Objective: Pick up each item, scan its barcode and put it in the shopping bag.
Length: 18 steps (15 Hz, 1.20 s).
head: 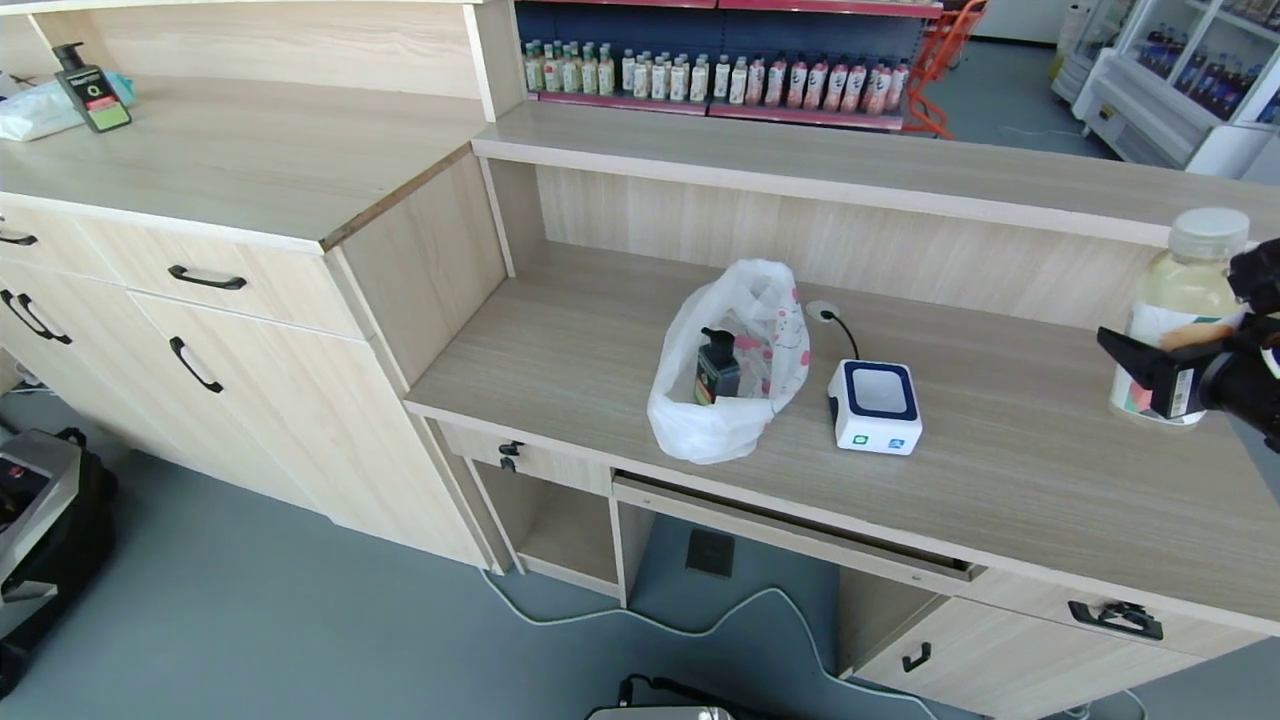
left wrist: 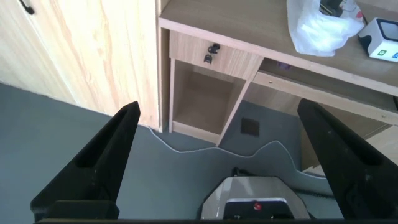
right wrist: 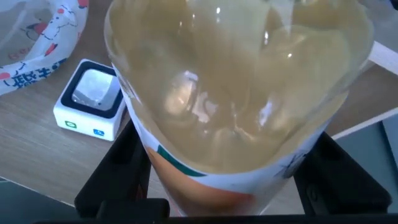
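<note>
Your right claw [head: 1172, 378] sits at the far right above the desk [head: 1000, 450]. It is clamped on either side of an upright pale yellow clear plastic bottle with a white cap [head: 1185, 290]. Your left claw [left wrist: 217, 162] hangs at the near left, above desk height, with its black fingers spread wide and pointing downward.

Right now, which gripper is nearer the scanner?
Right. The right gripper grips the bottle at the counter, to the scanner's right. The left gripper hangs open, above counter height in front of the counter, farther off.

One bag [head: 722, 415], one scanner [head: 876, 405], two dispensers [head: 716, 368] [head: 90, 88]
</note>
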Motion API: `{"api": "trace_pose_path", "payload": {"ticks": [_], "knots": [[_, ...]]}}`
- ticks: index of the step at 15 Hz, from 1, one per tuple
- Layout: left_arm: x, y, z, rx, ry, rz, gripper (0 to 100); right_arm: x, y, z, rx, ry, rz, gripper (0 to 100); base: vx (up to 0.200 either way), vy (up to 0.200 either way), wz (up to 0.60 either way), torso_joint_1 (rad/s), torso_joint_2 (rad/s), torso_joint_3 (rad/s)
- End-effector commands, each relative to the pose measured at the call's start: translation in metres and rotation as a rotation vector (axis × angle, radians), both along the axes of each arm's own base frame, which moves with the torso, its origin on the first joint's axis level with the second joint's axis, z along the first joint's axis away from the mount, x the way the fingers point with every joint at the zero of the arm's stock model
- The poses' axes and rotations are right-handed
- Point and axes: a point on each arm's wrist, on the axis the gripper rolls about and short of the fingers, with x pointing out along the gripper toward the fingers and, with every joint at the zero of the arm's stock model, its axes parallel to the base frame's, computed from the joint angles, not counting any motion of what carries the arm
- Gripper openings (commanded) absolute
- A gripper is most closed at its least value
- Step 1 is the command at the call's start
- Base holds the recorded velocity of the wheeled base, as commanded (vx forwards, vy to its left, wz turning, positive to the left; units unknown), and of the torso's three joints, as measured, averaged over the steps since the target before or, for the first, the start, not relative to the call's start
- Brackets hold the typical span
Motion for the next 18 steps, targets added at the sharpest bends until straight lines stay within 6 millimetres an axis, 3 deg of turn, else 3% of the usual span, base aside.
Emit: {"api": "trace_pose_path", "payload": {"ticks": [1, 5, 10, 12, 14, 18], "knots": [[0.0, 0.0, 0.0, 0.0, -0.001, -0.001, 100, 0.004, -0.001, 0.001, 0.008, 0.007, 0.001, 0, 0.0, 0.0, 0.0, 0.0, 0.0, 0.0], [0.0, 0.0, 0.0, 0.0, -0.001, -0.001, 100, 0.026, -0.005, -0.01, 0.023, 0.07, 0.023, 0, 0.0, 0.0, 0.0, 0.0, 0.0, 0.0], [0.0, 0.0, 0.0, 0.0, -0.001, -0.001, 100, 0.071, 0.011, -0.016, -0.022, 0.069, 0.203, 0, 0.0, 0.0, 0.0, 0.0, 0.0, 0.0], [0.0, 0.0, 0.0, 0.0, -0.001, -0.001, 100, 0.086, 0.027, -0.012, -0.034, 0.052, 0.157, 0, 0.0, 0.0, 0.0, 0.0, 0.0, 0.0], [0.0, 0.0, 0.0, 0.0, -0.001, -0.001, 100, 0.095, 0.048, -0.007, 0.073, 0.087, 0.056, 0, 0.0, 0.0, 0.0, 0.0, 0.0, 0.0], [0.0, 0.0, 0.0, 0.0, -0.001, -0.002, 100, 0.085, 0.077, 0.004, 0.257, 0.249, -0.071, 0, 0.0, 0.0, 0.0, 0.0, 0.0, 0.0]]}}
